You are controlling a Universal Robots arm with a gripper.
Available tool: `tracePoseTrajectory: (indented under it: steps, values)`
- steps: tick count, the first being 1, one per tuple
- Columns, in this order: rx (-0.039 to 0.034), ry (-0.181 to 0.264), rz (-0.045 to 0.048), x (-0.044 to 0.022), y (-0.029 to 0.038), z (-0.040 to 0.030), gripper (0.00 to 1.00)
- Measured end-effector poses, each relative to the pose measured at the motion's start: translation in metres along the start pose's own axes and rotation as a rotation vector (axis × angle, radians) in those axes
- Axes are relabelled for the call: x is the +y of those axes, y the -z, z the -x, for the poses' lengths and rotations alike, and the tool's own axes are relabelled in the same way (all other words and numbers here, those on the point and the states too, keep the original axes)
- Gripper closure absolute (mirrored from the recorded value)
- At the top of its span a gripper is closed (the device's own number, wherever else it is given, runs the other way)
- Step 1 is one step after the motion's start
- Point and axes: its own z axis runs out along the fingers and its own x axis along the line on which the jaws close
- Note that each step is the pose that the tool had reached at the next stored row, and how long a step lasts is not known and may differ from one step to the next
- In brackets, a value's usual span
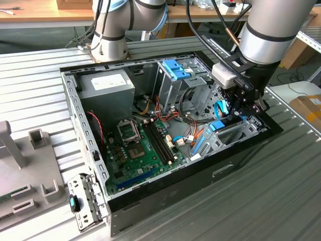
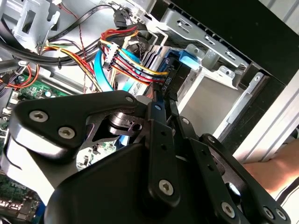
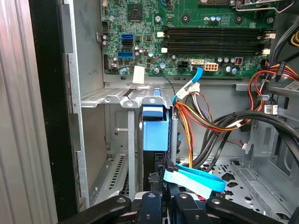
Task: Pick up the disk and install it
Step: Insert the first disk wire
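The disk (image 3: 155, 133) stands on edge in the metal drive bay (image 3: 117, 99) at the corner of the open computer case (image 1: 80, 125), on the exterior view's right. Its bright blue bracket (image 1: 216, 125) faces the motherboard. My gripper (image 1: 239, 111) hangs over the disk's other end, and its black fingers (image 2: 159, 116) are drawn close together on that end. In both wrist views a flat light-blue cable (image 3: 196, 179) and a bundle of red, yellow and black wires (image 2: 131, 63) run right beside the fingers. The disk's body below the bracket is dark and mostly hidden by the bay.
The green motherboard (image 1: 145, 145) covers part of the case floor, and the power supply (image 1: 108, 85) sits at the back. An upper drive cage with a blue latch (image 1: 176, 69) stands behind the gripper. Grey fixtures (image 1: 30, 165) lie on the exterior view's left. A person's arm (image 2: 273, 168) shows outside the case wall.
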Motion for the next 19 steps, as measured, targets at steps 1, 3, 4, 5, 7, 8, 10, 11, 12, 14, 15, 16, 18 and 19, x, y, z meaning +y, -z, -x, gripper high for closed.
tracePoseTrajectory:
  steps: [1, 3, 4, 5, 7, 8, 10, 11, 12, 14, 15, 16, 18, 19]
  values:
    - [0.0001, 0.000, 0.0000, 0.0000, 0.0001, -0.0002, 0.83]
    - [0.0006, 0.003, 0.0000, -0.0001, 0.0000, -0.0002, 0.83]
    - [0.0004, 0.003, -0.0001, 0.0002, -0.0011, -0.0002, 0.83]
    - [0.0006, 0.003, -0.0001, 0.0002, -0.0011, -0.0002, 0.83]
    - [0.0006, 0.003, 0.0000, 0.0002, -0.0011, -0.0002, 0.83]
    - [0.0003, 0.003, -0.0001, 0.0003, -0.0015, -0.0002, 0.83]
    - [0.0004, 0.003, -0.0001, 0.0004, -0.0020, -0.0002, 0.83]
    - [0.0005, 0.003, -0.0001, 0.0004, -0.0020, -0.0002, 0.83]
    - [0.0004, 0.003, -0.0001, 0.0005, -0.0025, -0.0001, 0.83]
    - [0.0006, 0.003, -0.0001, 0.0008, -0.0037, -0.0001, 0.83]
    - [0.0005, 0.003, -0.0001, 0.0008, -0.0039, -0.0001, 0.83]
    - [0.0005, 0.003, -0.0001, 0.0008, -0.0039, -0.0001, 0.83]
    - [0.0001, 0.003, -0.0001, 0.0009, -0.0040, -0.0001, 0.83]
    - [0.0000, 0.003, -0.0001, 0.0008, -0.0037, -0.0001, 0.83]
